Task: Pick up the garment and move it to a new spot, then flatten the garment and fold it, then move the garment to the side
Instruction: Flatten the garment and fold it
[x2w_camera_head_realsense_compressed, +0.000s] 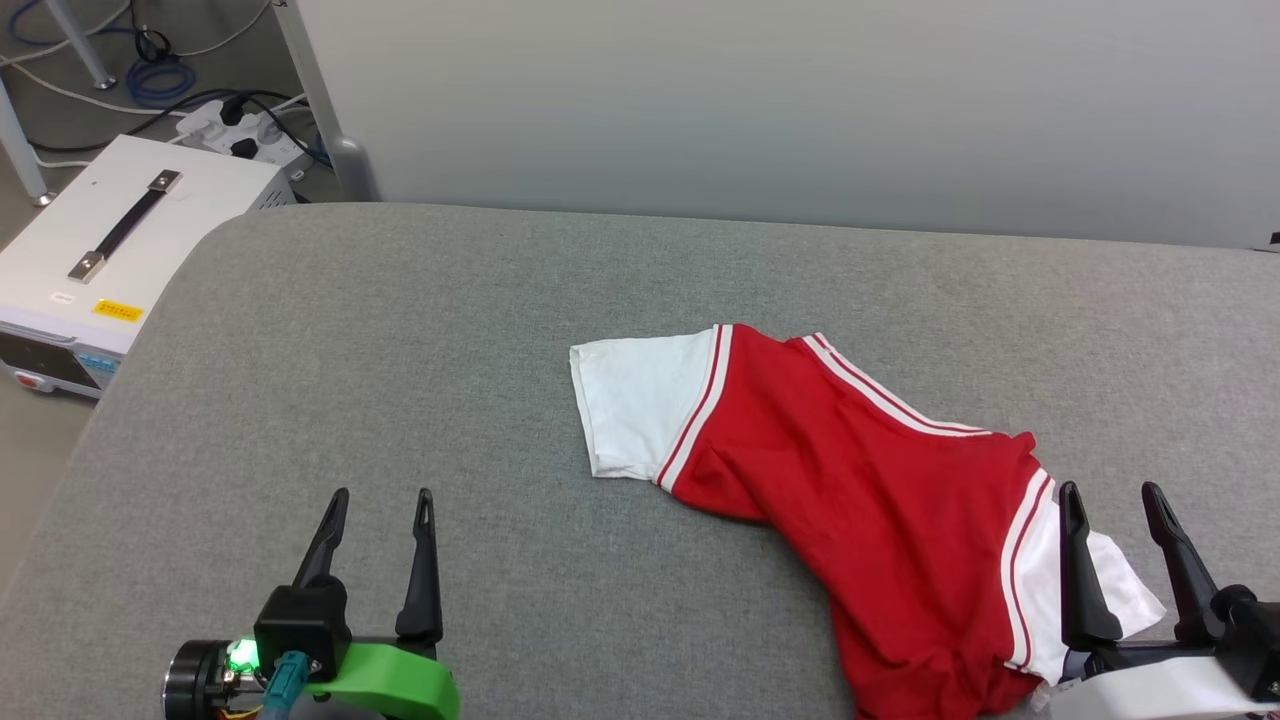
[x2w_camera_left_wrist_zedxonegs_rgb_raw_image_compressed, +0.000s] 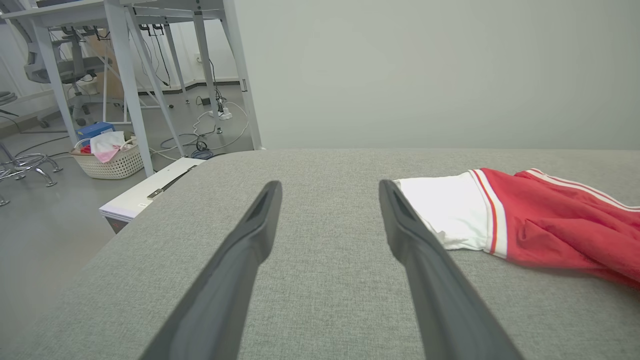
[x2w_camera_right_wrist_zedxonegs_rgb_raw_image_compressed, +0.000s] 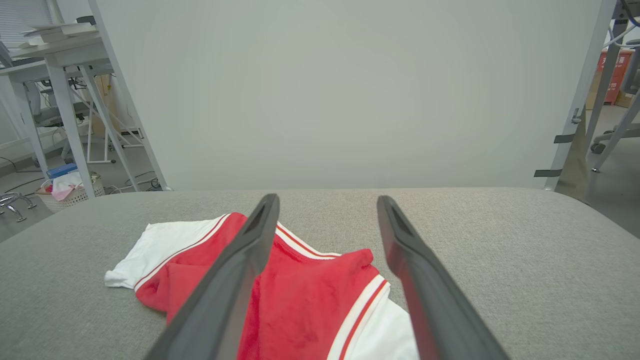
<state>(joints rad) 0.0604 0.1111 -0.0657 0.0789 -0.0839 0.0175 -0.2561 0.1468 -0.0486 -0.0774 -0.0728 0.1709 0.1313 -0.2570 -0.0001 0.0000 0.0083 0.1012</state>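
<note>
Finds the garment (x2w_camera_head_realsense_compressed: 860, 480) heaped on the grey padded table (x2w_camera_head_realsense_compressed: 400, 350), running from the middle of the head view down to its lower right edge. Lies red side up with one white sleeve (x2w_camera_head_realsense_compressed: 635, 405) spread flat toward the centre and the other bunched at lower right. Shows no numerals, so probably has them underneath or folded in, though cannot tell which. Looks twisted and doubled over along the red body, so judged to be at the very start: not yet lifted, nothing flattened or folded.

Places the left gripper (x2w_camera_head_realsense_compressed: 382, 495) at lower left over bare table, fingers spread wide and empty, well apart from the cloth. Seems parked there because nothing lies on that side to take hold of. Leaves a broad stretch of free table in the left half of the frame, a likely new spot.

Places the right gripper (x2w_camera_head_realsense_compressed: 1110, 490) at lower right, equally wide and empty, fingertips over the bunched sleeve. Is not touching the cloth but well above it. Makes sense as the nearer hand, since most of the fabric sits on that side.

Probably calls for the wide spread to swallow a thick fold. Risks pinching one layer only and dragging the rest.
</note>
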